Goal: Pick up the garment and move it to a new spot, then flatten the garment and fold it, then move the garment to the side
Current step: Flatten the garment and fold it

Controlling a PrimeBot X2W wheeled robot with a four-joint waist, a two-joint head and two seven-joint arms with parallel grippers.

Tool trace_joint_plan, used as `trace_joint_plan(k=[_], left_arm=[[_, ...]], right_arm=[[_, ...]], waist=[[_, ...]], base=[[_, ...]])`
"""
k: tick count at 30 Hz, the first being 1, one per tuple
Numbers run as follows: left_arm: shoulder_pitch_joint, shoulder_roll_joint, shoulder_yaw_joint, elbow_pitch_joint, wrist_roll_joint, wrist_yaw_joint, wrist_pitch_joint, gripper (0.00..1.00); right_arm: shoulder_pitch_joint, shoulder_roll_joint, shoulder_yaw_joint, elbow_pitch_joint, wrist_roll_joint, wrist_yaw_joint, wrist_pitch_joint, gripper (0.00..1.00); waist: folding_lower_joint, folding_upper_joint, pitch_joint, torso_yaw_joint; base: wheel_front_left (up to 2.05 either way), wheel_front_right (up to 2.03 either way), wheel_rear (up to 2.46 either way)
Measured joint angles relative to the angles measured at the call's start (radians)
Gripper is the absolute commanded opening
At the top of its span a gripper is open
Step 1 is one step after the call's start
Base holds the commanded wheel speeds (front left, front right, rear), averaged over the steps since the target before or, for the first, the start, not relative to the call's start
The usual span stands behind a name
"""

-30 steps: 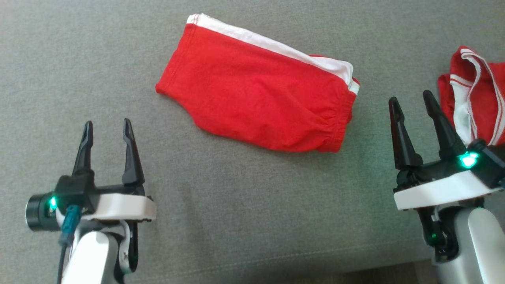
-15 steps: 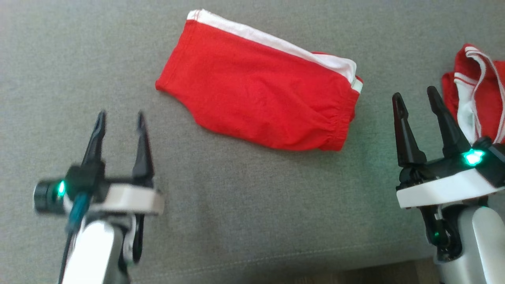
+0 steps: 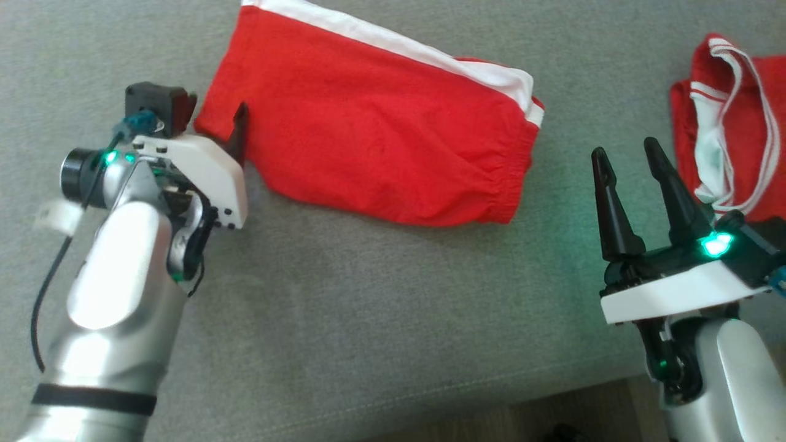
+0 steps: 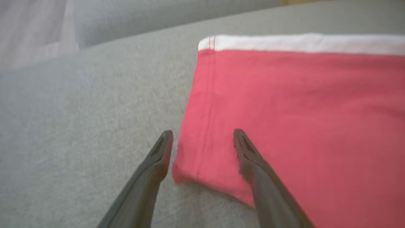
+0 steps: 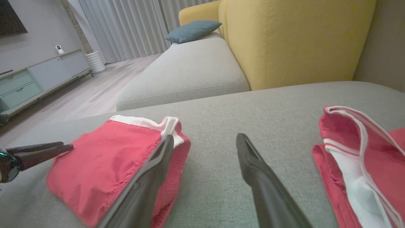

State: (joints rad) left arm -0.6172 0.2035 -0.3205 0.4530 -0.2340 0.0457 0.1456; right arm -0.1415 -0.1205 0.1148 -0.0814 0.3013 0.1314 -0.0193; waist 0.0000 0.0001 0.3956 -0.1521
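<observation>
In the head view the top edge cuts off the upper left corner of the folded red garment (image 3: pixel 368 135), and the right edge cuts off the second red garment (image 3: pixel 746 153). The left wrist view is slightly blurred; beyond the left claw (image 4: pixel 202 133) the garment runs out at the right and lower edges. In the head view this claw hides mostly behind its own wrist housing (image 3: pixel 196 169).

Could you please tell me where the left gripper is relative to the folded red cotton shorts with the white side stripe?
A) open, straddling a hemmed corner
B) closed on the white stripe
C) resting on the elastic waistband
A: the left gripper is open, one finger over the grey fabric cushion, the other over the folded red shorts, their hemmed corner between.
</observation>
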Motion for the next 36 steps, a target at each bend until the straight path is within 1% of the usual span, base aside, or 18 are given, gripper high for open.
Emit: trace_joint_plan(k=[3,5,6,7,8,10,12,14,17,25,26,30,31,32,33,36], left_arm=[[-0.044,0.01,-0.012,0.111,-0.008,-0.018,0.068,1.0],[-0.071,0.013,-0.021,0.138,-0.008,-0.028,0.098,1.0],[-0.085,0.012,-0.025,0.146,-0.008,-0.03,0.11,0.85],[-0.095,0.013,-0.03,0.155,-0.005,-0.032,0.123,0.15],[-0.103,0.013,-0.037,0.159,-0.003,-0.038,0.133,0.0],[-0.106,0.013,-0.063,0.159,0.014,-0.036,0.138,0.0],[-0.106,0.013,-0.071,0.155,0.03,-0.026,0.143,0.0],[-0.099,0.015,-0.085,0.148,0.046,-0.004,0.138,0.0],[-0.051,0.017,-0.08,0.114,0.039,0.019,0.117,0.0],[0.25,0.024,-0.044,-0.115,-0.034,0.096,0.09,0.0],[0.314,0.023,-0.038,-0.164,-0.047,0.108,0.092,0.0],[0.4,0.021,-0.031,-0.231,-0.066,0.133,0.1,0.0],[0.411,0.02,-0.03,-0.24,-0.067,0.139,0.094,0.13],[0.418,0.019,-0.03,-0.242,-0.067,0.141,0.086,0.66],[0.425,0.018,-0.029,-0.246,-0.068,0.145,0.073,1.0],[0.436,0.014,-0.023,-0.258,-0.065,0.167,-0.006,1.0]], right_arm=[[-0.004,0.01,0.001,0.014,0.01,0.0,-0.008,1.0],[-0.012,0.011,0.002,0.021,0.016,0.0,-0.009,1.0],[-0.013,0.011,0.002,0.022,0.017,0.0,-0.014,1.0],[-0.013,0.011,0.002,0.023,0.017,0.0,-0.016,1.0],[-0.013,0.011,0.002,0.024,0.017,0.0,-0.016,1.0],[-0.013,0.012,0.001,0.027,0.017,0.0,-0.017,1.0],[-0.013,0.012,-0.005,0.029,0.017,0.0,-0.017,1.0],[-0.013,0.012,-0.006,0.029,0.017,0.0,-0.017,1.0],[-0.013,0.012,-0.006,0.03,0.02,0.0,-0.017,1.0],[0.026,0.012,-0.028,0.029,0.02,0.0,-0.006,1.0],[0.043,0.013,-0.033,0.029,0.02,0.0,0.003,1.0],[0.052,0.014,-0.038,0.026,0.02,0.0,0.009,1.0],[0.052,0.014,-0.04,0.023,0.02,0.0,0.013,1.0],[0.053,0.014,-0.041,0.021,0.02,0.0,0.016,1.0],[0.053,0.014,-0.041,0.019,0.02,0.0,0.018,1.0],[0.06,0.014,-0.044,0.013,0.02,0.0,0.029,1.0]], waist=[[0.0,0.0,0.007,-0.02],[0.0,0.0,0.008,-0.027],[0.0,0.0,0.008,-0.029],[0.0,0.0,0.007,-0.03],[0.0,0.0,0.006,-0.03],[0.0,0.0,0.004,-0.029],[0.0,0.0,-0.001,-0.025],[0.0,0.0,-0.007,-0.019],[0.0,0.0,-0.023,-0.011],[0.0,0.0,-0.084,0.018],[0.0,0.0,-0.097,0.027],[0.0,0.0,-0.117,0.04],[0.0,0.0,-0.119,0.043],[0.0,0.0,-0.122,0.045],[0.0,0.0,-0.125,0.046],[0.0,0.0,-0.136,0.047]], base=[[0.0,0.0,0.0],[0.0,0.0,0.0],[0.0,0.0,0.0],[0.0,0.0,0.0],[0.0,0.0,0.0],[0.0,0.0,0.0],[0.0,0.0,0.0],[0.0,0.0,0.0],[0.0,0.0,0.0],[0.0,0.0,0.0],[0.0,0.0,0.0],[0.0,0.0,0.0],[0.0,0.0,0.0],[0.0,0.0,0.0],[0.0,0.0,0.0],[0.0,0.0,0.0]])
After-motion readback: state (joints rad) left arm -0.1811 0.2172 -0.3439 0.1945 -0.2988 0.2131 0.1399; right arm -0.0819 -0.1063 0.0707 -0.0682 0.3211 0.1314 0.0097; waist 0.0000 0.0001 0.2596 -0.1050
